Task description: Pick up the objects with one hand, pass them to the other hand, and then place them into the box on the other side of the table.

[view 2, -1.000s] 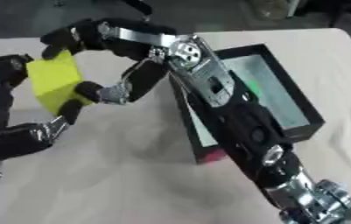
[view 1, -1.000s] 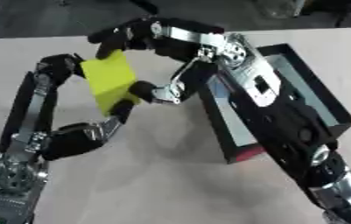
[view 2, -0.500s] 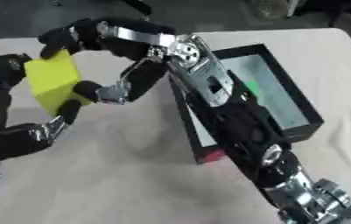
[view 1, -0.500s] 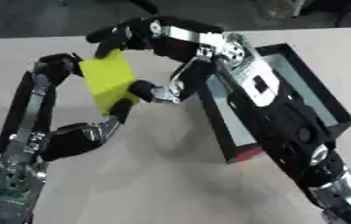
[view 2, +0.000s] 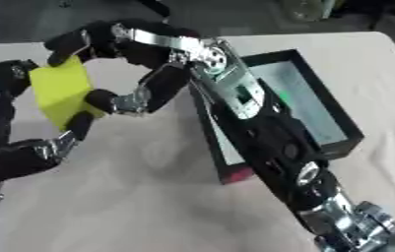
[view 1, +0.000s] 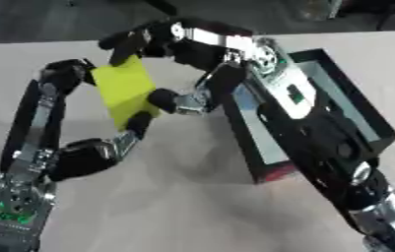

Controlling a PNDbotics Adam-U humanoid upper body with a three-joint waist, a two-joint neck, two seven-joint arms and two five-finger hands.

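Observation:
A yellow block (view 1: 124,88) hangs above the table's left half, held between both hands. My left hand (view 1: 84,157) comes up from the lower left, with fingers curled at the block's upper left edge and a thumb under its lower corner. My right hand (view 1: 196,47) reaches over from the right. Its fingers hook over the block's top edge and its thumb (view 1: 176,102) presses the right face. The black box (view 2: 354,137) with a pale teal inside lies on the right, partly hidden by my right forearm.
The beige table (view 1: 192,206) spreads below and in front of the hands. The box has a reddish patch at its near corner (view 2: 235,174). Dark floor and dim shapes lie beyond the table's far edge.

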